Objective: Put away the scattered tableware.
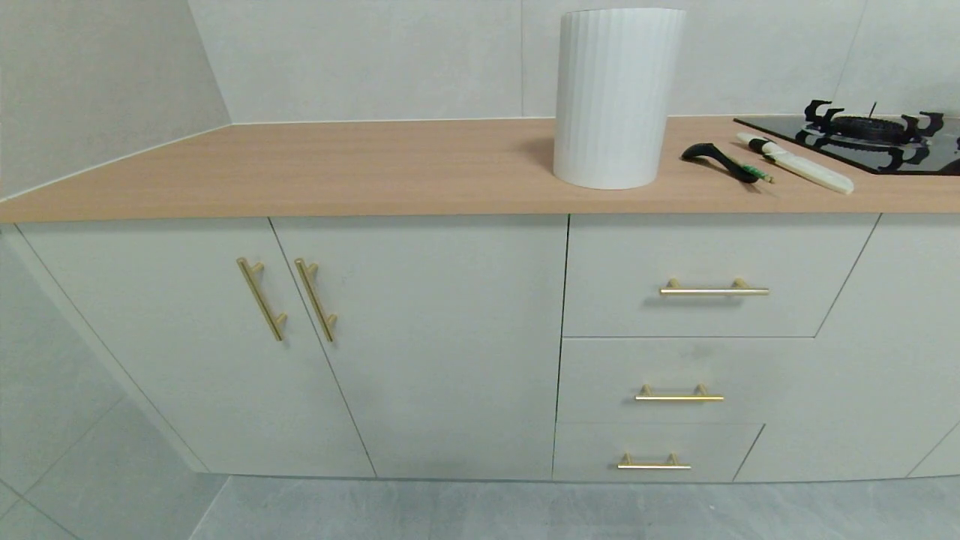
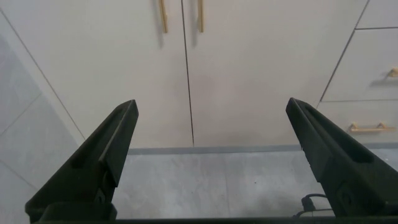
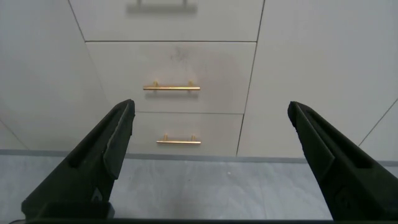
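Note:
On the wooden countertop, right of a tall white ribbed container, lie a black-handled utensil with a green tip and a white knife with a dark band. My left gripper is open, held low in front of the double cabinet doors with nothing between its fingers. My right gripper is open too, facing the lower drawers, and holds nothing.
A black gas hob sits at the counter's right end. Below the counter are two cabinet doors with gold handles and a stack of three drawers. Grey tiled floor lies in front.

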### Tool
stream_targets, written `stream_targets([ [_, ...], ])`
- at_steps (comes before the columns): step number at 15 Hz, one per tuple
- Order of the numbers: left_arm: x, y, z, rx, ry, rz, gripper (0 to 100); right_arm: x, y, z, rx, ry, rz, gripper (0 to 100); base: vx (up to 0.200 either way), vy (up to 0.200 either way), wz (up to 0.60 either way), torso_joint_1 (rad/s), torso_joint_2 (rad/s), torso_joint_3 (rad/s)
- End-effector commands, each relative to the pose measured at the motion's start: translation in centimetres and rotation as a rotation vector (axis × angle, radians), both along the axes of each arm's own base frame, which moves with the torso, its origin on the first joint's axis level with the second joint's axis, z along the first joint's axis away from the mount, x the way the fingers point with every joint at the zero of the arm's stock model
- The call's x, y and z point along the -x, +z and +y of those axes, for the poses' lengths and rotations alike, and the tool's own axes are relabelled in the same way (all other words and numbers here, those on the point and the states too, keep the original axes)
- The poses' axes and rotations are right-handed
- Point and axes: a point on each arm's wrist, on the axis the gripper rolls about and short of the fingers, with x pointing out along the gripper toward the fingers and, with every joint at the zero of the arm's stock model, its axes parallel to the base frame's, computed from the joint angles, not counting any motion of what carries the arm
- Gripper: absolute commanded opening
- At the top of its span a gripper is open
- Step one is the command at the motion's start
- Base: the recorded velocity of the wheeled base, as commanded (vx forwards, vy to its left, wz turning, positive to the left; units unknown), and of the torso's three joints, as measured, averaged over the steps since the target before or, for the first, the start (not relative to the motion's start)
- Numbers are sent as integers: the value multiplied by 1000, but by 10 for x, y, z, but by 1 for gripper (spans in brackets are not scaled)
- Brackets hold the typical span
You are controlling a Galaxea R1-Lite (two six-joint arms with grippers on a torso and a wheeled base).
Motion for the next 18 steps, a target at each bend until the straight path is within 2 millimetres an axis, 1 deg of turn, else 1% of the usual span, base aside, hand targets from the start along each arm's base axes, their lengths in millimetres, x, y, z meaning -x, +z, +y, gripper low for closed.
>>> stream_targets([
  [1,0,0,0,0,0,1,100,0,0,0,1,0,1,100,0,0,0,0,0,0],
  [6,0,0,0,0,0,3,100,0,1,0,4,-3,-3,100,0,0,0,0,0,0],
  [7,0,0,0,0,0,1,100,1,4,0,-1,-5,-17,100,0,0,0,0,0,0],
  [8,0,0,0,2,0,3,100,8,32,0,-39,10,-99,100,0,0,0,0,0,0],
  [9,0,0,0,2,0,1,100,7,35,0,-49,19,-79,100,0,0,0,0,0,0],
  [11,0,0,0,2,1,3,100,-7,37,0,-35,92,74,100,0,0,0,0,0,0],
  [14,0,0,0,2,1,3,100,-33,59,2,-20,190,234,100,0,0,0,0,0,0],
  [15,0,0,0,2,1,3,100,-50,72,6,-12,210,306,100,0,0,0,0,0,0],
  [16,0,0,0,2,1,1,100,-73,79,10,-2,205,404,100,0,0,0,0,0,0],
  [17,0,0,0,2,1,3,100,-91,84,13,5,204,470,100,0,0,0,0,0,0],
  [18,0,0,0,2,1,3,100,-114,88,18,21,211,534,100,0,0,0,0,0,0],
])
